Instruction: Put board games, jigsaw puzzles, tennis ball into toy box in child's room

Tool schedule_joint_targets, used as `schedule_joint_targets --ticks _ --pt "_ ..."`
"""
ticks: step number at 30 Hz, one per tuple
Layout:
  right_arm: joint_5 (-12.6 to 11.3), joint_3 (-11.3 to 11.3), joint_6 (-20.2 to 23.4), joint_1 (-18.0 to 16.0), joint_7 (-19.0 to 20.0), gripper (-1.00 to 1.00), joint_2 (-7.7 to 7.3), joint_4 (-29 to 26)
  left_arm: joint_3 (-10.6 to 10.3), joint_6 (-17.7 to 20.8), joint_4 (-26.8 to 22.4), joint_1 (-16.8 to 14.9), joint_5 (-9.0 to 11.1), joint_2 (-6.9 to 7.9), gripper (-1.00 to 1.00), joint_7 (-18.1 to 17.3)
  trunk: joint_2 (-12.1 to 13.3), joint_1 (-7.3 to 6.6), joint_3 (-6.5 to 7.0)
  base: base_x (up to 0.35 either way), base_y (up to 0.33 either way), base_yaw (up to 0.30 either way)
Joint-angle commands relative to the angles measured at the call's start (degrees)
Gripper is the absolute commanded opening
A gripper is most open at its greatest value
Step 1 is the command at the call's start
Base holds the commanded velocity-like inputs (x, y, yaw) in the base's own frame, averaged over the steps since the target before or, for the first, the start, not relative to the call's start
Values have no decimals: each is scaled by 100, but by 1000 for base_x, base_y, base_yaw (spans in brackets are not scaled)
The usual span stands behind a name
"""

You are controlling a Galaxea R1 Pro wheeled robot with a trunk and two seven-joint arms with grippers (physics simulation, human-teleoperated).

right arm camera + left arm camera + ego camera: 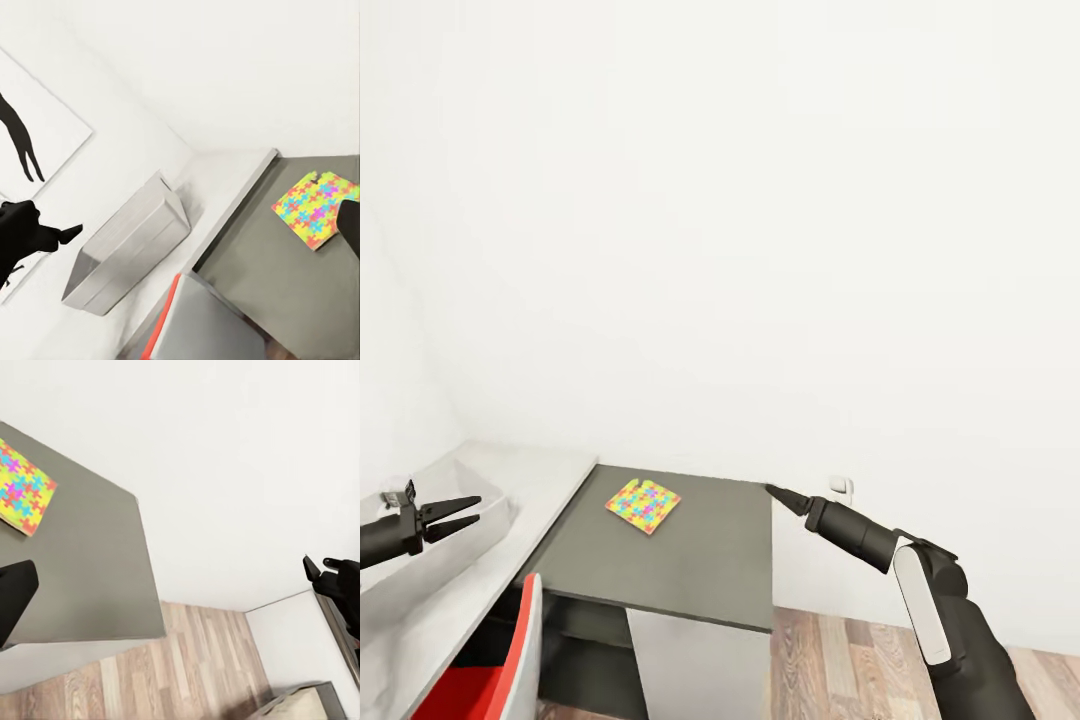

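One jigsaw puzzle (643,505) lies flat on the dark grey table top (700,560), also seen in the wrist views (22,487) (315,210). The pale grey toy box (485,540) (127,247) stands on the lighter desk top (550,470) at the left; its inside is hidden. My left gripper (465,514) hovers open over the toy box, holding nothing. At the dark top's far right corner my right gripper (775,493) is empty, to the right of the puzzle. Its fingers (349,225) stand wide apart in the right wrist view. Board games, tennis ball and bed are out of view.
A red and grey chair (480,680) (169,307) is tucked under the desk at the lower left. White walls close the corner behind both tops. A pale part of my wrist sits by the right gripper. A black silhouette picture (22,142) hangs beyond the box. Wood floor (840,660) lies at the right.
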Motion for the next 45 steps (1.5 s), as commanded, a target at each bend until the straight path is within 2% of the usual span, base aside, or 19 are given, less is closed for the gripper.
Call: schedule_joint_targets --ticks 1,14,45 --pt "-11 -14 31 -6 16 100 7 3 5 56 -2 -3 -14 1 100 -30 -12 4 -4 0 -222 -211" --pt "-19 -18 -91 -6 3 100 10 79 5 49 -2 -3 -14 -8 100 -30 -12 4 85 0 -139 -211" --pt "-28 -26 -155 -6 -44 100 19 137 7 49 -2 -3 -14 -29 100 -30 -12 4 281 0 -24 -190"
